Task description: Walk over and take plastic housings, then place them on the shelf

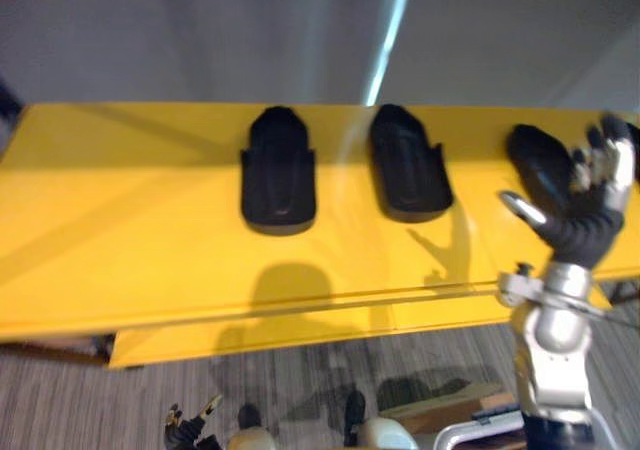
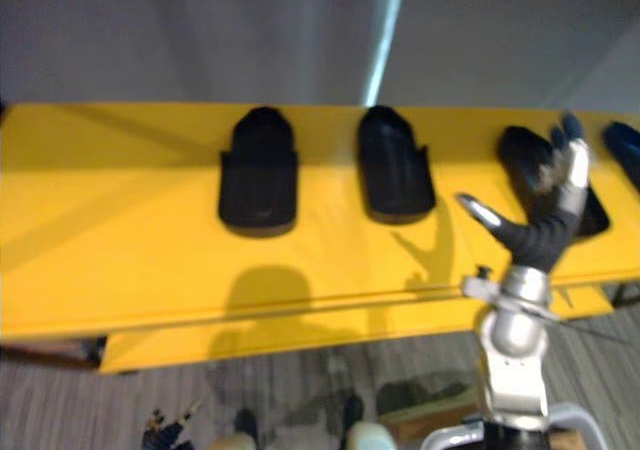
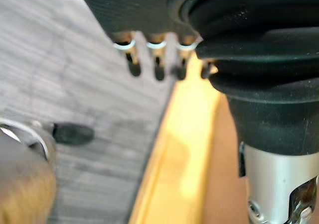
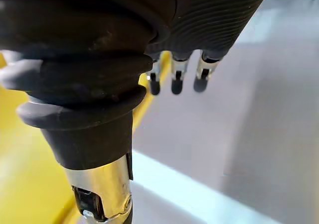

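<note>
Three black plastic housings lie in a row on a yellow shelf top (image 1: 120, 220): one left of centre (image 1: 278, 170), one in the middle (image 1: 408, 162), one at the right (image 1: 540, 165). A further dark housing (image 2: 625, 150) peeks in at the right edge. My right hand (image 1: 585, 220) is raised in front of the right housing, partly covering it, open, fingers straight up and thumb spread, holding nothing. Its fingers (image 4: 174, 77) hang straight in the right wrist view. My left hand (image 1: 185, 425) hangs low over the floor, open and empty, fingers (image 3: 157, 64) relaxed.
The yellow top has a front lip with a lower yellow ledge (image 1: 250, 335) beneath it. Grey carpet (image 1: 90, 400) lies below, and a grey wall (image 1: 200, 30) stands behind. Brown boxes (image 1: 450, 405) sit on the floor at the lower right.
</note>
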Tool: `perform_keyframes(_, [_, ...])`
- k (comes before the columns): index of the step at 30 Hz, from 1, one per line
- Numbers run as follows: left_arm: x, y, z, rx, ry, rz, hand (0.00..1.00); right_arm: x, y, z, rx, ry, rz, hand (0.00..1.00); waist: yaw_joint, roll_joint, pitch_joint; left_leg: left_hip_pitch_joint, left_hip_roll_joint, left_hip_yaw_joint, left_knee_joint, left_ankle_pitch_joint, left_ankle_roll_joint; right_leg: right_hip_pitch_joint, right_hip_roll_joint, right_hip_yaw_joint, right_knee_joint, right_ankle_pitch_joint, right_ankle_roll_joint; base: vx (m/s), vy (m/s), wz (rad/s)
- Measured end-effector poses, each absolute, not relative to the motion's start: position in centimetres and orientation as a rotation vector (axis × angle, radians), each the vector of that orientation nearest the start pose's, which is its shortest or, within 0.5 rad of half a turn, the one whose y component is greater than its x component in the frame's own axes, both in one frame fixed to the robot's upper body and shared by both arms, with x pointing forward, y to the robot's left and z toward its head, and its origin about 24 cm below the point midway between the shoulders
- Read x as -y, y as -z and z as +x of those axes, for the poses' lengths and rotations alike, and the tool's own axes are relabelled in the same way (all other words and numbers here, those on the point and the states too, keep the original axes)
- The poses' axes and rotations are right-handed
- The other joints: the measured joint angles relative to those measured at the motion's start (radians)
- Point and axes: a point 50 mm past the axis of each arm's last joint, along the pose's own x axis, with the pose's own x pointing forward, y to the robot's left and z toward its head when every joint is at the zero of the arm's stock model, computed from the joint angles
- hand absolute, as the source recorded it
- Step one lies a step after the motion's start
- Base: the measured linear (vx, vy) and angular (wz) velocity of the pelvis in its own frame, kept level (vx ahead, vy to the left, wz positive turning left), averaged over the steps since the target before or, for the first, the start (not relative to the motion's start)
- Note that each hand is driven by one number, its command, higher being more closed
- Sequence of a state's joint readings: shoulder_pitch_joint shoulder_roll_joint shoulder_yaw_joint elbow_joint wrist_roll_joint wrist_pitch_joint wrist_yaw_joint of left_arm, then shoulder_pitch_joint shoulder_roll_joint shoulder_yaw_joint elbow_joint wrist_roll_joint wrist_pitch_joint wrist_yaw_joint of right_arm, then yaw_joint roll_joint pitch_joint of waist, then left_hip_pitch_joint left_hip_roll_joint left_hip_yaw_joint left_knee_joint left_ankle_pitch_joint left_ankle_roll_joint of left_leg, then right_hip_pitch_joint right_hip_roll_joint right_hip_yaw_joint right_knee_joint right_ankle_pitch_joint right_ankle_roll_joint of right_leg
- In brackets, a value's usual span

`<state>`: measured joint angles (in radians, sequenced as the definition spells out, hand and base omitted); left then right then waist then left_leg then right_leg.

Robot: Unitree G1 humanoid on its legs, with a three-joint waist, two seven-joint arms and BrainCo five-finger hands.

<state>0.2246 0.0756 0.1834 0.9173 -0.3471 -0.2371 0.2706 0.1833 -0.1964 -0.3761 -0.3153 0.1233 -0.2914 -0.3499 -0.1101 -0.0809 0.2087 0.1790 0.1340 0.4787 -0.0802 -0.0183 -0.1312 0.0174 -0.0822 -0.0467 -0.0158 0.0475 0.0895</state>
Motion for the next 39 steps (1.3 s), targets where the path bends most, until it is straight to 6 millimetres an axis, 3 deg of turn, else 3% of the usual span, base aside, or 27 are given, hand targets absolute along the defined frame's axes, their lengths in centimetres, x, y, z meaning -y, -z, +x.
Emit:
perform_keyframes(2, [-23.0,14.7,6.6,-0.887,-0.719,-0.158,0.0,29.9,-9.7,15.2,0.39,0.771,-0.085,0.0,-0.045,0.022,-0.014,0.037,0.015,0.06,0.0,-0.018,-0.013,0.001,0.023,0.053,-0.001,0.003,-0.003,0.02,-0.021,-0.88])
perform_keyframes(5, [-23.0,14.7,6.7,-0.877,-0.701,-0.166,0.0,30.1,-7.6,11.4,0.348,0.796,0.013,0.0,-0.101,0.049,-0.028,0.068,0.033,0.127,0.02,-0.043,-0.026,0.003,0.046,0.11,-0.001,0.006,-0.006,-0.01,-0.04,-0.73])
perform_keyframes(8, [-22.9,14.5,7.3,-0.853,-0.672,-0.162,0.0,29.0,-7.6,10.9,0.401,0.723,0.039,0.0,-0.124,0.056,-0.033,0.081,0.041,0.18,0.057,-0.077,-0.028,0.002,0.053,0.159,-0.013,0.013,-0.004,-0.08,-0.034,-0.56])
perform_keyframes(11, [-22.5,14.6,7.4,-0.856,-0.638,-0.145,0.0,27.3,-8.1,12.6,0.436,0.592,0.072,0.0,-0.111,0.06,-0.035,0.072,0.032,0.172,0.091,-0.101,-0.027,-0.017,0.053,0.175,-0.019,0.019,-0.008,-0.11,-0.039,-0.22])
perform_keyframes(13, [-22.0,14.6,7.5,-0.857,-0.631,-0.157,0.0,26.0,-8.8,14.5,0.468,0.481,0.094,0.0,-0.079,0.069,-0.033,0.014,0.02,0.051,0.194,-0.176,-0.002,-0.042,0.066,0.222,-0.018,0.03,-0.007,-0.11,-0.018,-0.61])
perform_keyframes(14, [-22.0,14.7,7.3,-0.86,-0.637,-0.165,0.0,25.0,-9.4,15.9,0.498,0.395,0.106,0.0,-0.05,0.082,-0.03,-0.017,0.017,-0.054,0.257,-0.213,0.032,-0.052,0.076,0.258,-0.023,0.045,-0.009,0.0,0.033,-0.9])
perform_keyframes(16, [-22.1,14.7,7.0,-0.861,-0.665,-0.186,0.0,23.5,-10.2,18.4,0.542,0.289,0.134,0.0,-0.021,0.091,-0.023,-0.073,0.008,-0.191,0.375,-0.24,0.073,-0.06,0.073,0.305,-0.023,0.063,0.001,0.0,0.05,-0.71])
perform_keyframes(18, [-21.9,14.6,7.2,-0.854,-0.665,-0.197,0.0,23.0,-10.4,19.7,0.545,0.268,0.148,0.0,-0.012,0.098,-0.019,-0.115,0.0,-0.253,0.459,-0.262,0.1,-0.073,0.071,0.32,-0.01,0.063,0.002,-0.06,0.095,-0.25])
perform_keyframes(20, [-21.8,14.5,7.4,-0.84,-0.652,-0.194,0.0,22.8,-10.3,20.8,0.528,0.258,0.156,0.0,-0.008,0.104,-0.014,-0.148,-0.001,-0.281,0.492,-0.29,0.104,-0.094,0.074,0.327,-0.005,0.065,0.004,-0.09,0.127,-0.11])
perform_keyframes(22, [-21.7,14.0,9.0,-0.773,-0.644,-0.219,0.0,22.6,-10.8,21.9,0.527,0.276,0.176,0.0,-0.003,0.114,0.028,-0.179,-0.005,-0.315,0.504,-0.348,0.098,-0.153,0.086,0.331,0.055,0.058,0.012,-0.12,0.119,-0.04])
perform_keyframes(24, [-21.7,13.7,10.1,-0.742,-0.641,-0.233,0.0,22.3,-10.9,22.3,0.524,0.28,0.191,0.0,0.0,0.107,0.056,-0.203,-0.011,-0.334,0.536,-0.372,0.082,-0.191,0.092,0.339,0.115,0.045,0.026,-0.15,0.083,-0.08])
perform_keyframes(26, [-21.3,13.4,11.6,-0.707,-0.627,-0.259,0.0,21.5,-10.2,22.4,0.486,0.286,0.219,0.0,0.017,0.082,0.121,-0.22,-0.016,-0.333,0.621,-0.407,0.09,-0.21,0.097,0.352,0.189,0.04,0.039,-0.26,0.104,-0.22])
perform_keyframes(29, [-20.8,13.3,11.7,-0.706,-0.596,-0.245,0.0,19.9,-8.2,21.3,0.397,0.307,0.28,0.0,0.021,0.063,0.169,-0.236,-0.016,-0.31,0.728,-0.453,0.118,-0.207,0.095,0.374,0.205,0.063,0.069,-0.28,0.106,-0.41])
perform_keyframes(30, [-20.9,13.1,11.7,-0.688,-0.591,-0.234,0.0,19.2,-7.5,20.3,0.363,0.303,0.306,0.0,0.031,0.051,0.178,-0.229,-0.013,-0.274,0.737,-0.458,0.127,-0.207,0.085,0.358,0.181,0.085,0.053,-0.29,0.088,-0.66])
perform_keyframes(31, [-20.9,12.9,11.7,-0.679,-0.595,-0.229,0.0,19.0,-7.2,19.7,0.347,0.291,0.309,0.0,0.037,0.045,0.181,-0.227,-0.012,-0.255,0.736,-0.456,0.131,-0.205,0.07,0.329,0.165,0.075,0.017,-0.3,0.058,-0.78])
perform_keyframes(32, [-21.0,12.7,11.7,-0.672,-0.599,-0.204,0.0,18.5,-6.7,19.0,0.319,0.25,0.306,0.0,0.04,0.045,0.184,-0.231,0.0,-0.218,0.725,-0.444,0.15,-0.224,0.039,0.232,0.169,0.024,-0.048,-0.28,0.041,-0.87])
perform_keyframes(34, [-21.5,12.8,11.5,-0.689,-0.624,-0.178,0.0,17.3,-6.5,18.9,0.305,0.176,0.318,0.0,0.04,0.036,0.177,-0.231,0.031,-0.166,0.663,-0.393,0.152,-0.28,0.028,0.139,0.262,0.019,-0.056,-0.23,0.028,-0.8])
perform_keyframes(35, [-22.1,12.7,11.6,-0.694,-0.634,-0.159,0.0,16.8,-6.5,18.9,0.311,0.15,0.329,0.0,0.04,0.033,0.173,-0.231,0.04,-0.144,0.59,-0.337,0.147,-0.304,0.025,0.098,0.352,0.013,-0.063,-0.15,-0.049,-0.45])
perform_keyframes(37, [-22.9,12.4,12.2,-0.684,-0.64,-0.132,0.0,16.5,-6.8,19.1,0.337,0.149,0.334,0.0,0.043,0.02,0.164,-0.231,0.058,-0.139,0.481,-0.25,0.136,-0.297,0.008,0.046,0.494,-0.038,-0.076,-0.08,-0.113,-0.29])
perform_keyframes(38, [-23.7,12.3,12.1,-0.697,-0.65,-0.11,0.0,16.1,-7.3,19.9,0.359,0.145,0.349,0.0,0.051,0.003,0.154,-0.234,0.079,-0.122,0.423,-0.199,0.122,-0.264,-0.037,0.011,0.578,-0.07,-0.094,-0.02,-0.151,-0.36])
perform_keyframes(39, [-23.9,12.4,11.9,-0.709,-0.656,-0.103,0.0,15.9,-7.3,20.3,0.36,0.144,0.354,0.0,0.061,-0.001,0.151,-0.233,0.092,-0.108,0.419,-0.19,0.115,-0.246,-0.056,0.006,0.597,-0.071,-0.096,-0.02,-0.23,-0.66])
